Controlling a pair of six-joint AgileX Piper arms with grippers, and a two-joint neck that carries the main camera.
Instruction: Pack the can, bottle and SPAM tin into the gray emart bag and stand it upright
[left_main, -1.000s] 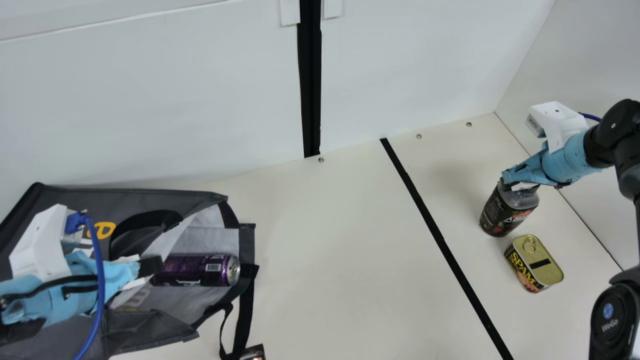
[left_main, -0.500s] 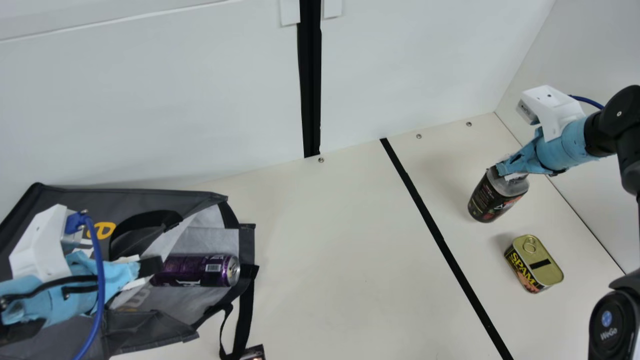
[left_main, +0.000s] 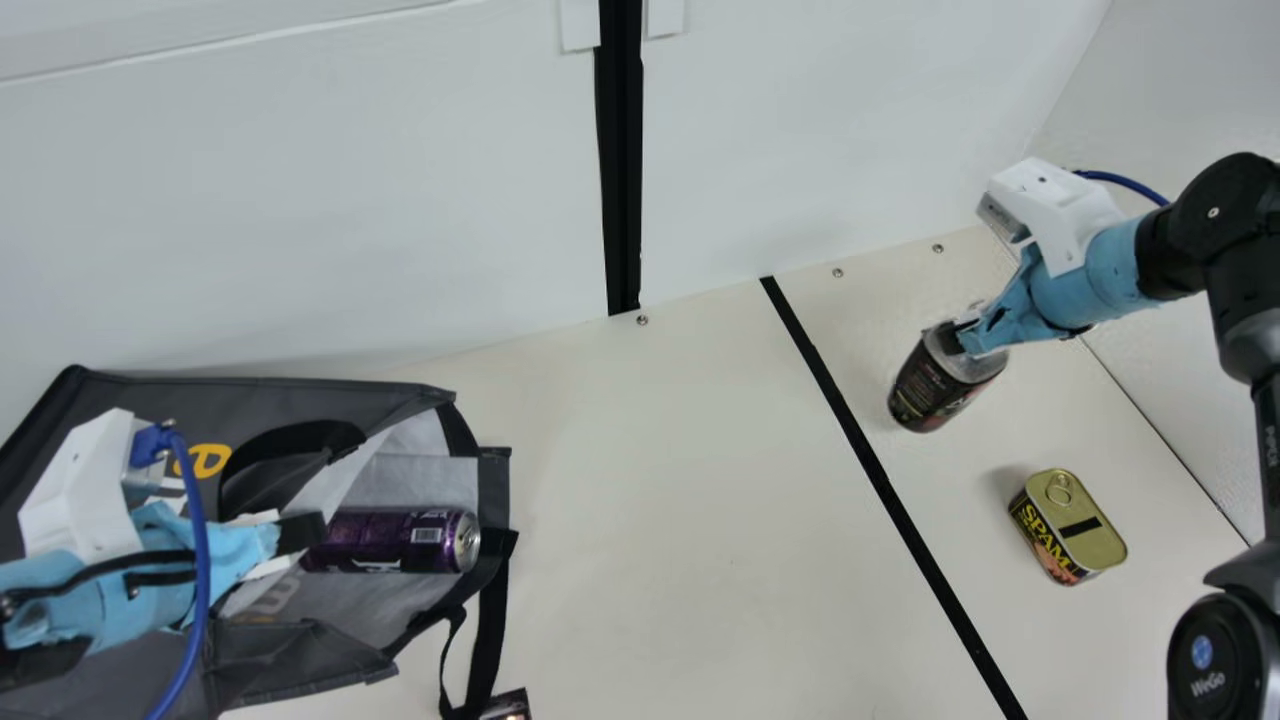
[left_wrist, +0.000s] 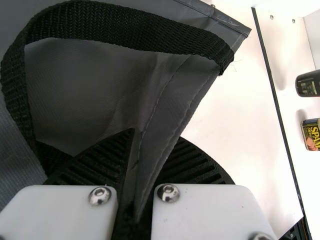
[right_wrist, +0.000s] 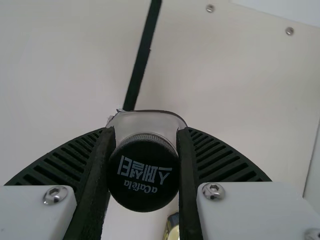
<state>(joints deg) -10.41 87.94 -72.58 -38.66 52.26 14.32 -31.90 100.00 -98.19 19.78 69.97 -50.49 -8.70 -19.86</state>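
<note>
The right gripper (left_main: 972, 340) grasps the tilted bottle (left_main: 935, 388) by its capped top, near the SPAM tin (left_main: 1072, 530) on the surface (left_main: 660, 530); the left gripper (left_main: 292, 540) pinches the gray emart bag (left_main: 320, 393), the can (left_main: 395, 541) lying in its mouth.

**Singles Lead the Count, Pairs Follow**

One gray emart bag (left_main: 300, 392), one can (left_main: 400, 540), one bottle (left_main: 935, 385) and one SPAM tin (left_main: 1065, 542) make four task items, three of them groceries. The grippers number two: one left gripper (left_main: 302, 533) and one right gripper (left_main: 965, 335), with two ribbed fingers (right_wrist: 70, 160) each, four altogether. Blue cables (left_main: 200, 560) come to two, as do white wrist mounts (left_main: 85, 490). The table (left_main: 650, 500) counts one black stripe (left_main: 860, 447) and three screws (left_main: 642, 320) in the main view; the wall behind (left_main: 300, 200) counts one black strip (left_main: 622, 180).
</note>
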